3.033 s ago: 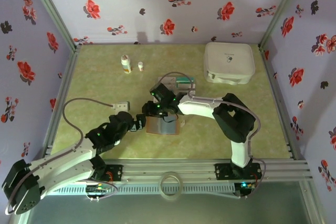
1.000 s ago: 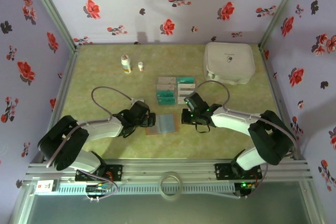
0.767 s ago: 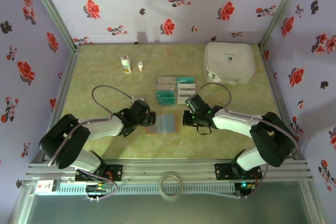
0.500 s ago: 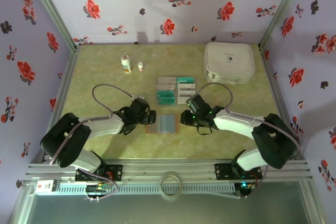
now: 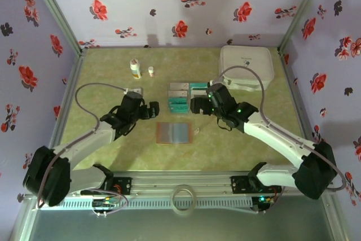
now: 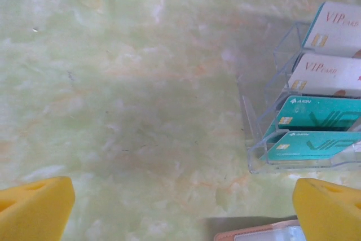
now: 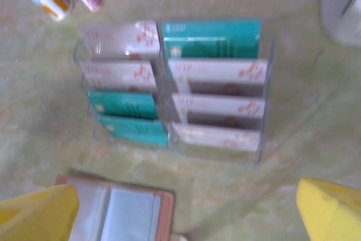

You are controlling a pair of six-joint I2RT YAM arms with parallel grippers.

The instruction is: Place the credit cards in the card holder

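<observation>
The card holder (image 5: 175, 134) lies open and flat on the table, brown-rimmed with a pale silvery-blue inside; its edge shows in the left wrist view (image 6: 260, 233) and its right half in the right wrist view (image 7: 121, 213). The credit cards stand in the clear tray (image 5: 189, 96): teal ones (image 6: 316, 114) (image 7: 121, 104) and silver-grey ones (image 6: 334, 74) (image 7: 217, 105). My left gripper (image 5: 154, 110) (image 6: 180, 213) is open over bare table, left of the tray. My right gripper (image 5: 194, 105) (image 7: 183, 213) is open above the tray's near edge, holding nothing.
A large white rounded case (image 5: 246, 67) sits at the back right. Two small bottles (image 5: 135, 69) (image 5: 150, 71) stand at the back left. Floral walls enclose the table on three sides. Open tabletop lies left and right of the holder.
Both grippers have pulled back from the card holder's sides and risen; the right one moved toward the tray, the left one moved toward the back of the table. The holder stays in place.
</observation>
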